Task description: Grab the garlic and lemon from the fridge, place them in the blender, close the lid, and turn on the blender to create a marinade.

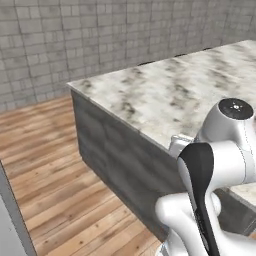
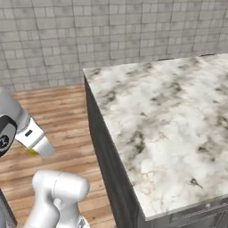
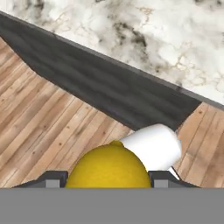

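Hand view, lemon clamped between end effector fingertips, above wood floor

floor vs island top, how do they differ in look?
The floor is warm brown wood laid in narrow planks; the island top is pale marble with grey-brown mottling and no seams. The floor lies low, around the island's dark side panel; the top sits above that panel. Both are flat and level.
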Available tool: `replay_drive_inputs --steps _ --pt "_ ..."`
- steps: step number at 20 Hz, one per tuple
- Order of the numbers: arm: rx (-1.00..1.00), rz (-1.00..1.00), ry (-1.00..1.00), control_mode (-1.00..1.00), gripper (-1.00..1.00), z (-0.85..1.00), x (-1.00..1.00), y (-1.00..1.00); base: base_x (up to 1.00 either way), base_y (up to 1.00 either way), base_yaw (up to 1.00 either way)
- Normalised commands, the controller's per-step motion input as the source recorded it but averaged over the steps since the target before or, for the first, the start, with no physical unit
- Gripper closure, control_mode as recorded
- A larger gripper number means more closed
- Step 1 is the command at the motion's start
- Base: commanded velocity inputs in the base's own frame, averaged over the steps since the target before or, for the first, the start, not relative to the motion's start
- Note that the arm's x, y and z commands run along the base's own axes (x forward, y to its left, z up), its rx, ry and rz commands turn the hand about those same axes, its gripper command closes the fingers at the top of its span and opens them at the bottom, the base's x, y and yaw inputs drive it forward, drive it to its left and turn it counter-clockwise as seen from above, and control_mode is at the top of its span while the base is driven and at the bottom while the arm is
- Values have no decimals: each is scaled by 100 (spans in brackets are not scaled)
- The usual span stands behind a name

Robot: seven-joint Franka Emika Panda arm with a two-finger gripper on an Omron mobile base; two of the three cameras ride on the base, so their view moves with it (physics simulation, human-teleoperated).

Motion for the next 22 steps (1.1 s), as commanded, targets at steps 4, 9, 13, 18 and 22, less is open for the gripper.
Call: replay_drive_inputs --steps 4,9,13,18,22 --pt "0 0 0 100 100 0 0 0 -72 -76 -58" --pt "0 0 0 100 100 0 0 0 -29 -100 -38" --pt "0 0 0 100 100 0 0 0 15 -100 -18" --pt "0 0 0 100 100 0 0 0 40 -100 -11" --pt "0 0 0 100 100 0 0 0 41 -100 -8"
